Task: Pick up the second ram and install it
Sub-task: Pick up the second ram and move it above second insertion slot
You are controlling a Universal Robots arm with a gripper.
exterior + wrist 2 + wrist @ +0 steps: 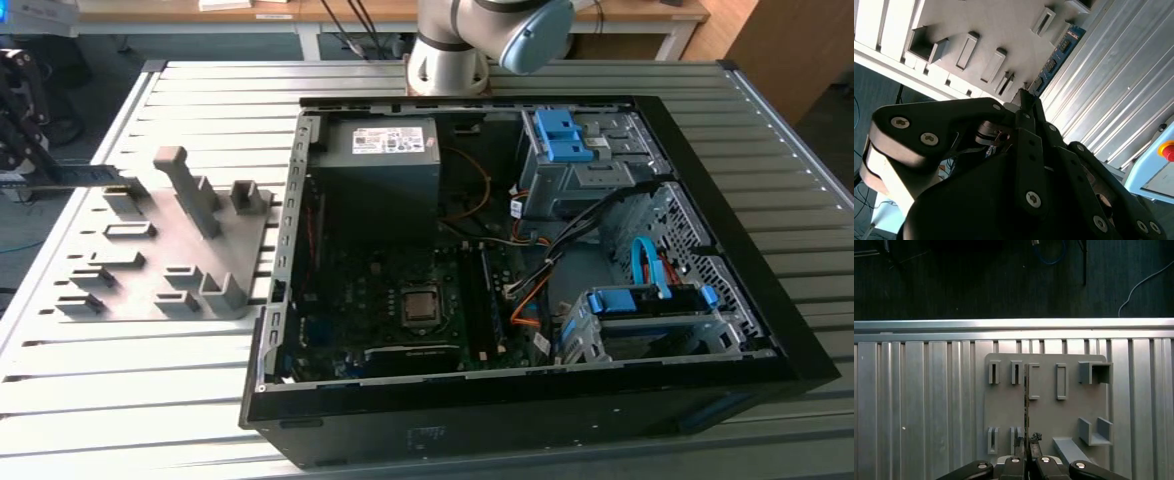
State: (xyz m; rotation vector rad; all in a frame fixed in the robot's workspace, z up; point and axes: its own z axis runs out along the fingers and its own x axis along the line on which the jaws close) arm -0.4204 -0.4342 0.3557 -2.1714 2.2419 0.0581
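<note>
Grey fixture blocks [992,439] near hand [1027,445]

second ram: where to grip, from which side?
Grip the second ram mid-length on its long edge, from straight above, clamping the flat faces: it is a thin board on edge. The pincer holds it so, above the fixture plate.

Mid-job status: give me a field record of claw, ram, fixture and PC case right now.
claw: shut on the second ram, over the fixture plate
second ram: gripped about mid-length, chips showing in the second wrist view
fixture plate: grey, flat on the slatted table
PC case: open, at the exterior view's right of the fixture plate
</note>
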